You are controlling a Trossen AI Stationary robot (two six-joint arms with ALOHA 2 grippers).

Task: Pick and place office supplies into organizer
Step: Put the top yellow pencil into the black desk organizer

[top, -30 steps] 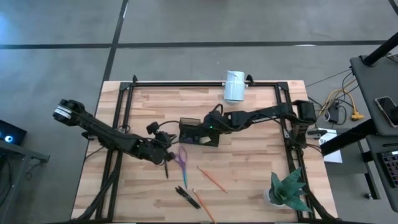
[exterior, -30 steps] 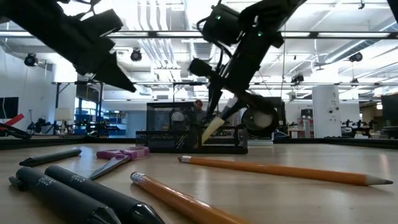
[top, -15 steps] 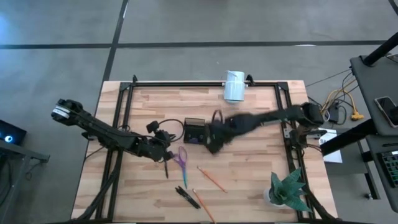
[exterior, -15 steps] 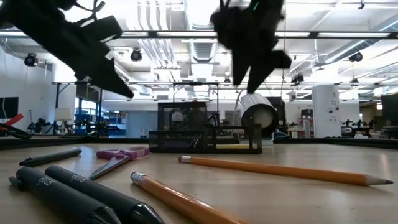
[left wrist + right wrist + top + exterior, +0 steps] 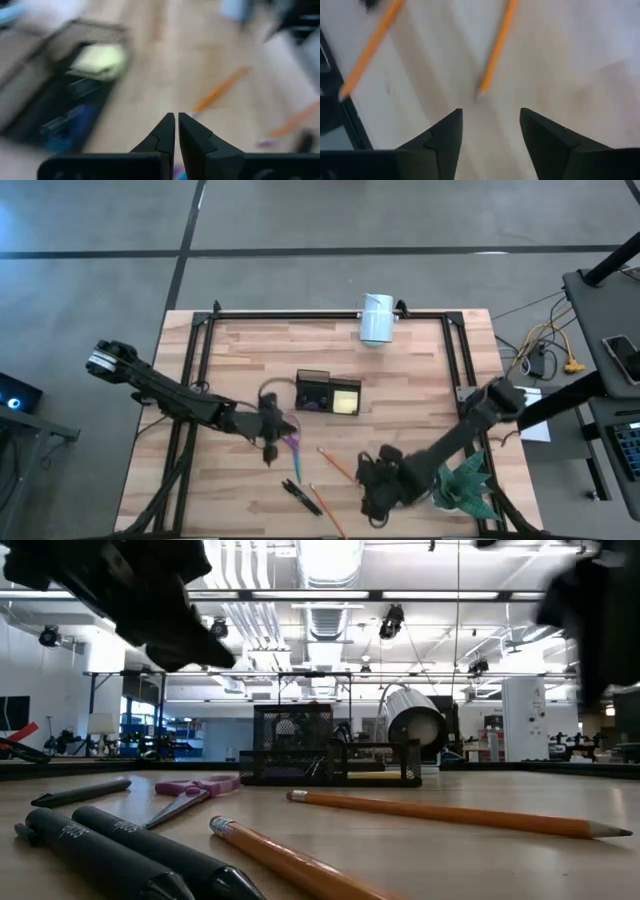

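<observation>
The black organizer stands mid-table with the yellow sticky-note pad lying in its right compartment. Nearer lie the purple scissors, a black pen, two orange pencils and dark markers. My left gripper is shut and holds nothing; it hovers over the scissors' far end. My right gripper is open and points down over bare wood near the table's front, just right of the pencils. Nothing is between its fingers.
A white cylinder lies at the far edge and a green spiky plant stands at the near right corner, close to my right arm. Black frame rails run along both sides. Bare wood lies left of the organizer.
My right gripper has let go of the yellow pad, which now lies in the organizer. It has opened and swung fast from there toward the table's near edge, rolling as it went. My left gripper has turned toward the table's right, over the scissors.
</observation>
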